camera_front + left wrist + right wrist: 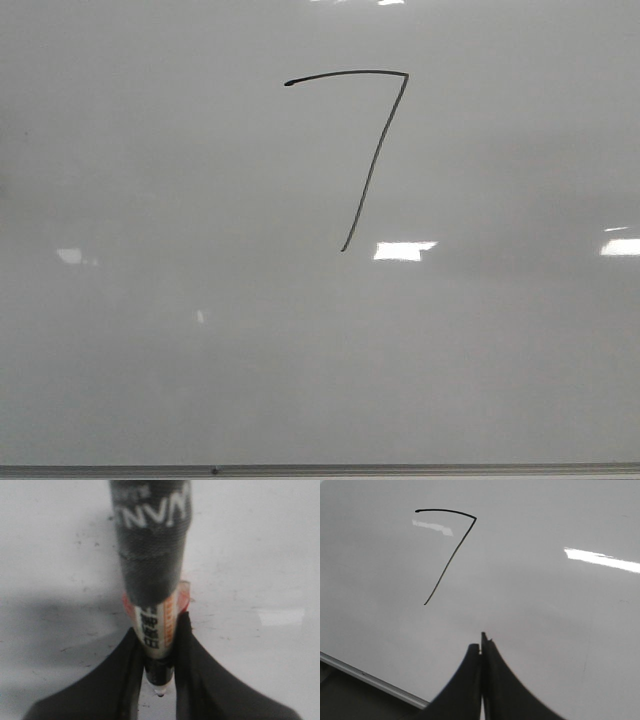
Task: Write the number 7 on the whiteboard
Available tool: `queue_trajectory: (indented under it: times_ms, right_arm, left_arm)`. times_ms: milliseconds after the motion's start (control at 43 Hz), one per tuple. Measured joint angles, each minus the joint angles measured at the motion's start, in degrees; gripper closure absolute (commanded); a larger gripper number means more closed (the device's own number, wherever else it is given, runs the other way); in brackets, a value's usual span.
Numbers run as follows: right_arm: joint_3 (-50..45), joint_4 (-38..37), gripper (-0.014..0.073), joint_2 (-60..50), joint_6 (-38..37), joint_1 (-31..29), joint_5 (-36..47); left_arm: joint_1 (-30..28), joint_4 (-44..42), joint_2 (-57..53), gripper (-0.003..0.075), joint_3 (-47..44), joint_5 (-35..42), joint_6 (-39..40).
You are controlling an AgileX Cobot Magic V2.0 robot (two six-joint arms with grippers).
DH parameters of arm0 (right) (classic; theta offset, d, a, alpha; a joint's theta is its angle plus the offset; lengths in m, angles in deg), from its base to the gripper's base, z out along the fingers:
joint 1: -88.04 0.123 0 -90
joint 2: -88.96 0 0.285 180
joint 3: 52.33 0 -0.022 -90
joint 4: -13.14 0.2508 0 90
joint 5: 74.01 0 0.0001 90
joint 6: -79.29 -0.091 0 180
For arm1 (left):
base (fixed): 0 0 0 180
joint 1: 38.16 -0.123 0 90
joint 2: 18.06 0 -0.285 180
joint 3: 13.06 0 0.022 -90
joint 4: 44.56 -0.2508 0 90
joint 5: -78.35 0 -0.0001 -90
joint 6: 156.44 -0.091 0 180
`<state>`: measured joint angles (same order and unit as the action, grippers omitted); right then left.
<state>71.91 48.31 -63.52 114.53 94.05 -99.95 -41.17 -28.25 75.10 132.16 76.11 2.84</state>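
Observation:
The number 7 (375, 150) is drawn in thin black line on the whiteboard (180, 300), with a curved top bar and a long slanted downstroke. It also shows in the right wrist view (450, 550). My left gripper (160, 645) is shut on a marker (152, 555) with a black taped body and a white label; the marker's tip points at the board surface (260, 555). My right gripper (481, 647) is shut and empty, held over the whiteboard (560, 605) below and right of the 7. Neither gripper shows in the front view.
The thin grey metal edge (320, 469) runs along the whiteboard's bottom; it also shows in the right wrist view (370, 679), with a dark area beyond it. Bright rectangular light reflections (403, 250) lie on the board.

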Motion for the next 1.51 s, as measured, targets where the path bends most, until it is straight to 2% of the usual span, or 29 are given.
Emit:
queue_trajectory:
  times_ms: [325, 557, 743, 976, 1347, 1394, 1510]
  right_arm:
    - [0.0, 0.0, 0.0661, 0.0, 0.0, 0.0, 0.0]
    - [0.0, 0.0, 0.0661, 0.0, 0.0, 0.0, 0.0]
    - [0.0, 0.0, 0.0661, 0.0, 0.0, 0.0, -0.1]
    - [0.0, 0.0, 0.0661, 0.0, -0.1, 0.0, -0.2]
    - [0.0, 0.0, 0.0661, 0.0, -0.1, 0.0, -0.2]
    - [0.0, 0.0, 0.0661, 0.0, -0.1, 0.0, -0.2]
    - [0.0, 0.0, 0.0661, 0.0, -0.1, 0.0, -0.2]
  left_arm:
    - [0.2, -0.1, -0.2, 0.0446, 0.4, 0.1, 0.0]
    - [0.2, -0.4, -0.6, 0.0308, 0.4, 0.8, 0.0]
    - [0.2, -0.5, -1.0, 0.0234, 0.4, 1.4, 0.0]
    - [0.5, -1.3, -7.4, 0.0226, 0.6, -1.0, 0.0]
    - [0.5, -3.0, -29.0, 0.0237, -2.0, -6.6, 0.0]
    - [0.5, -3.0, -32.4, 0.0262, -2.9, -7.3, 0.0]
    - [0.5, -3.0, -41.1, 0.0402, -5.8, -10.9, 0.0]
